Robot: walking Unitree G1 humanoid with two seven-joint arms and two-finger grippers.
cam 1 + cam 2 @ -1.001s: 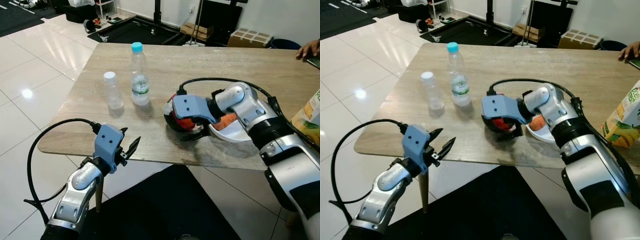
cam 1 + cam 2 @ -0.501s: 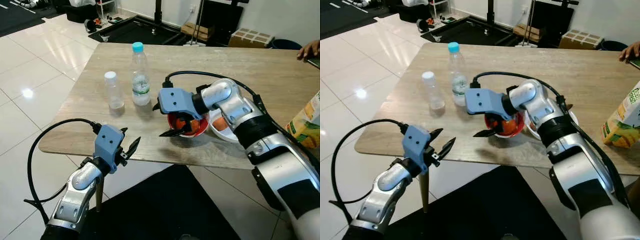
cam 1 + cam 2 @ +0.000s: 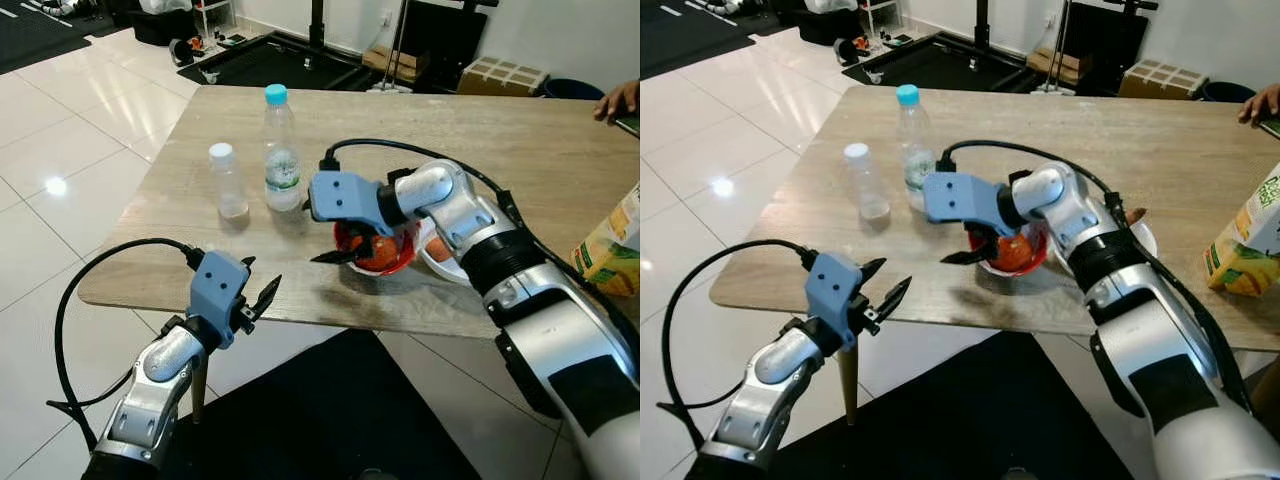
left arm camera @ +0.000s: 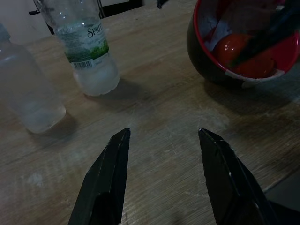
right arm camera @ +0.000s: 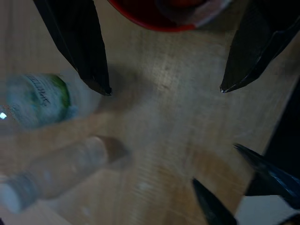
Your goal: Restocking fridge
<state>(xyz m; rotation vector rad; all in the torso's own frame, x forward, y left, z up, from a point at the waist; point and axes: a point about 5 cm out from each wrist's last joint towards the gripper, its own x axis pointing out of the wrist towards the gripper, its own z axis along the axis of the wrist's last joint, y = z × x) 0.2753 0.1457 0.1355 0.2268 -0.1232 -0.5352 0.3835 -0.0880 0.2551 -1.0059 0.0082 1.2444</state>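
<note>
A water bottle [image 3: 281, 150] with a blue cap and a small white-capped bottle [image 3: 228, 182] stand upright on the wooden table [image 3: 480, 150]. To their right sits a red bowl [image 3: 376, 253] holding tomatoes [image 4: 239, 50]. My right gripper [image 3: 318, 235] hovers open over the table between the bowl's left rim and the water bottle, holding nothing. In the right wrist view its fingers [image 5: 79, 42] spread wide over bare wood below the bowl [image 5: 154, 14]. My left gripper [image 3: 260, 285] hangs open just off the table's front edge, pointing at the bottles [image 4: 84, 47].
A white plate [image 3: 445, 258] lies just right of the bowl. A juice carton [image 3: 612, 250] stands at the table's right edge. A person's hand [image 3: 620, 98] rests on the far right corner. Glossy tiled floor lies left; boxes and stands sit beyond the table.
My right gripper has come off the bowl, opened and moved left towards the bottles. The bowl, earlier tipped under the gripper, now sits upright. The left arm has not moved.
</note>
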